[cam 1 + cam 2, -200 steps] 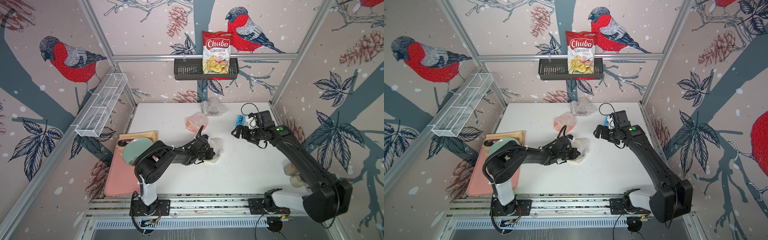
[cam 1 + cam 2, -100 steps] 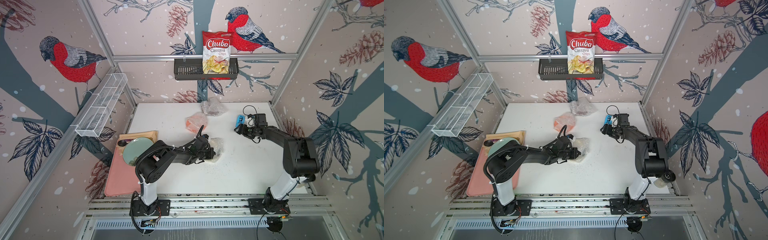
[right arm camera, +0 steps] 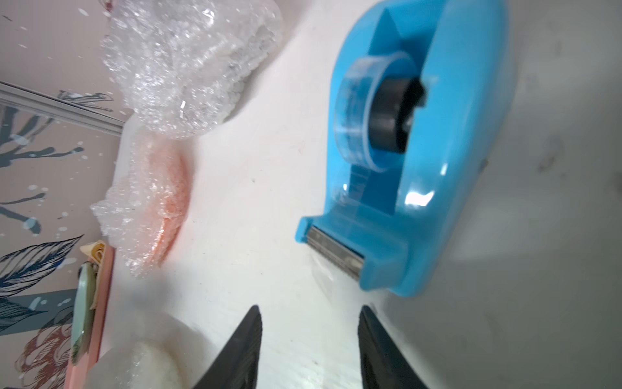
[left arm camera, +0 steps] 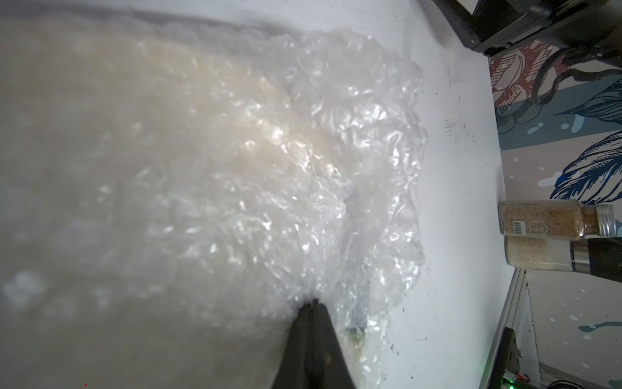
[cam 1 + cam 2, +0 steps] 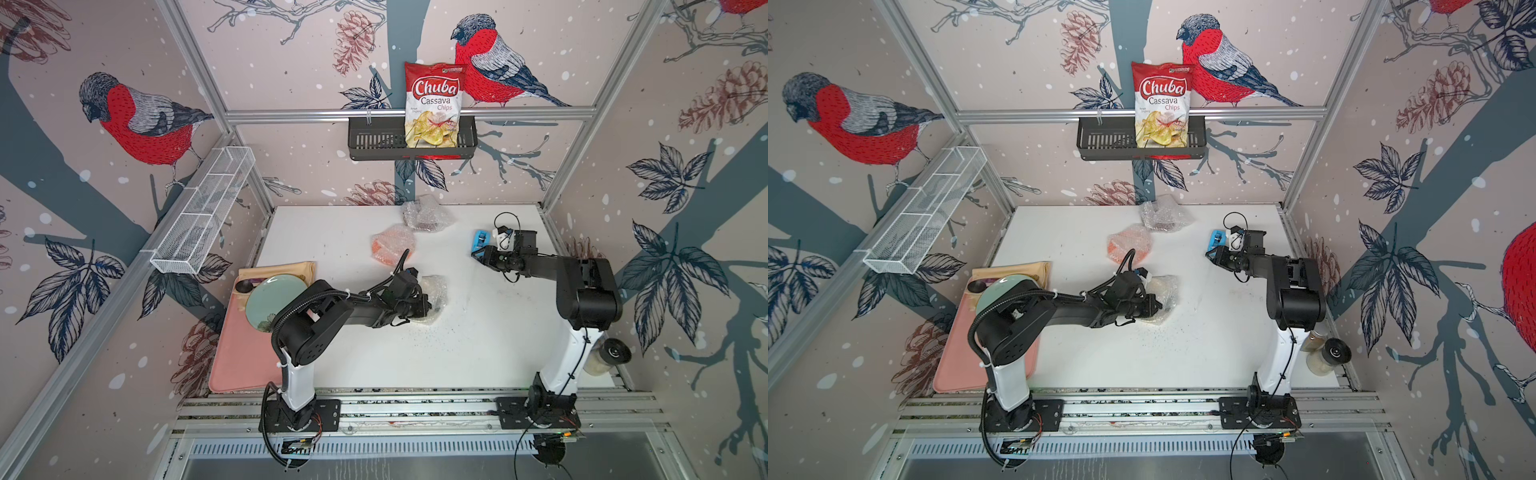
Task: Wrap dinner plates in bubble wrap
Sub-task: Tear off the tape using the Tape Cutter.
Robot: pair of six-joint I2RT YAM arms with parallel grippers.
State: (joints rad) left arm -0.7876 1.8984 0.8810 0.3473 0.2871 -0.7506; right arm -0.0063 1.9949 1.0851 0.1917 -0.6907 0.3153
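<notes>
since a second ago my right arm is folding back: its elbow is now standing high by the table's right edge. the right gripper [image 3: 309,308] is pointing low at the blue plastic tape dispenser [image 3: 437,168], fingers narrower than before but spread, holding nothing. my left arm is staying stretched low over the white table [image 5: 478,353]. the left gripper [image 4: 313,303], fingers pressed together, is pinching the clear crinkly bubble wrap [image 4: 387,151] around the cream round plate [image 5: 430,284] near the table's middle.
</notes>
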